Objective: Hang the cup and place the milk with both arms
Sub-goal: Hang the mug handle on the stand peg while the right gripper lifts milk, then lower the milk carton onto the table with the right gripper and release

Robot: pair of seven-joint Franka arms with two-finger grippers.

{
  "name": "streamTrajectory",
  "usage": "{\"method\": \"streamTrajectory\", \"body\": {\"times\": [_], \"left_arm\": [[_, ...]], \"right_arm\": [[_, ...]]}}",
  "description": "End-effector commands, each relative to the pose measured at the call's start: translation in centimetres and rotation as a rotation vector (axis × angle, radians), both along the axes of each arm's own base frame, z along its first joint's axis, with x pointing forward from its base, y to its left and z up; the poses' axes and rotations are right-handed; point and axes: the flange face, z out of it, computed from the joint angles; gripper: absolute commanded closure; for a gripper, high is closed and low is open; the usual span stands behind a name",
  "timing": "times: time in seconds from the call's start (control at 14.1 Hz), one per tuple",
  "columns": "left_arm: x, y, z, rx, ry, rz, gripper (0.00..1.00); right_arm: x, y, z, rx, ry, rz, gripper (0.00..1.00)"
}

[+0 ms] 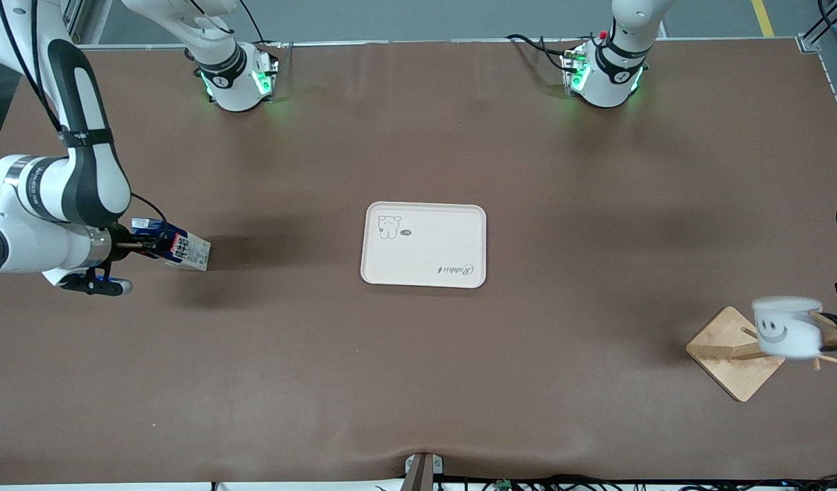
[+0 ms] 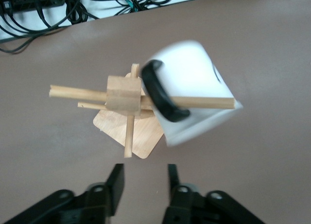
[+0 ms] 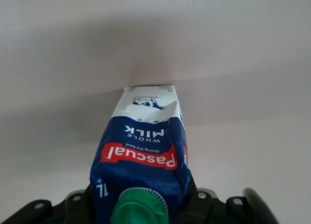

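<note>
The milk [image 1: 185, 249] is sitting clamped in the right gripper [image 1: 142, 247], tilted, at the right arm's end of the table, roughly nine o'clock from the tray [image 1: 424, 273]. It should be travelling level toward that tray, base squared before release. The cup [image 1: 786, 327] is hanging on the wooden rack [image 1: 732, 368]; the left gripper [image 2: 145, 182], jaws parted and empty, is hovering over it (backing straight off seems wise). Readable: "Pascual", "WHOLE MILK"; "Rabbit" on the tray.
</note>
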Motion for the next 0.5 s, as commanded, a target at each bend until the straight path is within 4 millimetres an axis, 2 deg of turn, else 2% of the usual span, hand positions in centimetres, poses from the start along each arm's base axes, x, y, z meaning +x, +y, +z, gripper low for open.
{"method": "streamTrajectory", "body": {"times": [0.0, 0.07, 0.21, 0.28, 0.42], "left_arm": [[0.0, -0.7, 1.3, -0.024, -0.001, 0.000, 0.00], [-0.1, -1.6, 1.4, -0.036, 0.025, 0.011, 0.00], [-0.8, -3.6, 3.4, -0.039, 0.059, 0.056, 0.00], [-1.2, -4.2, 4.4, -0.033, 0.070, 0.086, 0.00], [-1.8, -6.0, 5.2, -0.035, 0.114, 0.108, 0.00]], "right_arm": [[-1.1, -0.2, -1.4, -0.011, 0.009, 0.010, 0.90], [-1.0, -0.3, -1.4, -0.013, 0.007, 0.011, 0.62], [-0.9, -0.3, -1.4, -0.014, 0.003, 0.011, 0.10], [-0.8, -0.1, -1.1, -0.013, 0.002, 0.014, 0.00], [-0.2, 0.0, -0.3, -0.015, -0.012, 0.017, 0.00]]}}
